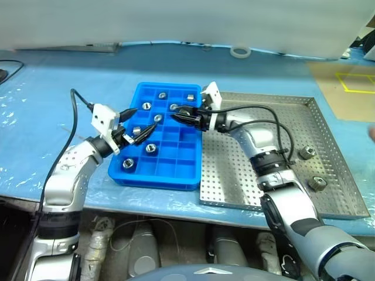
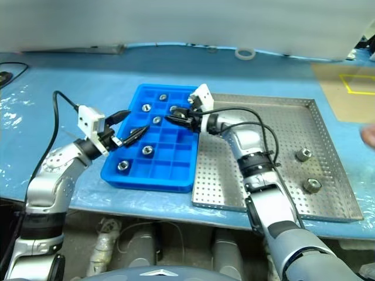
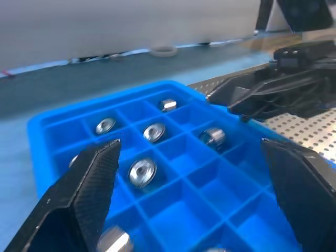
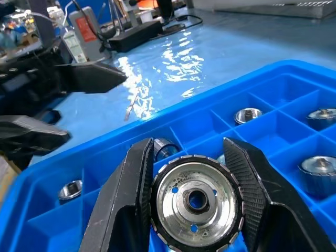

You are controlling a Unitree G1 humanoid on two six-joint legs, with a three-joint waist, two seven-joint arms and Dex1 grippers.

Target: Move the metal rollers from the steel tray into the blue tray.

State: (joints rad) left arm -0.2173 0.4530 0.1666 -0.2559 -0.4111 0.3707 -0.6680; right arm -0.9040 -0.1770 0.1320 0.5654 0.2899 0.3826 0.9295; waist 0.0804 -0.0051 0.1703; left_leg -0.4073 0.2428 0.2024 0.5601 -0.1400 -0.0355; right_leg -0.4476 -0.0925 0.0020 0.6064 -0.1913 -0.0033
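Item one, nearest me: my left gripper, over the left part of the blue tray, its two black fingers spread wide with nothing between them.

Item two: my right gripper, reaching in from the right across the tray's right edge, fingers clamped on one metal roller. In the right wrist view the roller sits face-on between the pads, knurled rim against both, dark centre hole toward the camera, above the tray's compartments.

Item three: the blue tray, lying on the blue table cover, its right side just beside the steel tray. Rollers already in its compartments: one near the front left corner, one mid-front, several in the middle and far rows, including one by the far rim and one beside it.

Item four: the steel tray, to the right of the blue one, perforated floor mostly bare. Two rollers remain on its right part, one nearer, one farther, apart from each other.

Item five, farthest: a white tape ring on the table cover beyond both trays.
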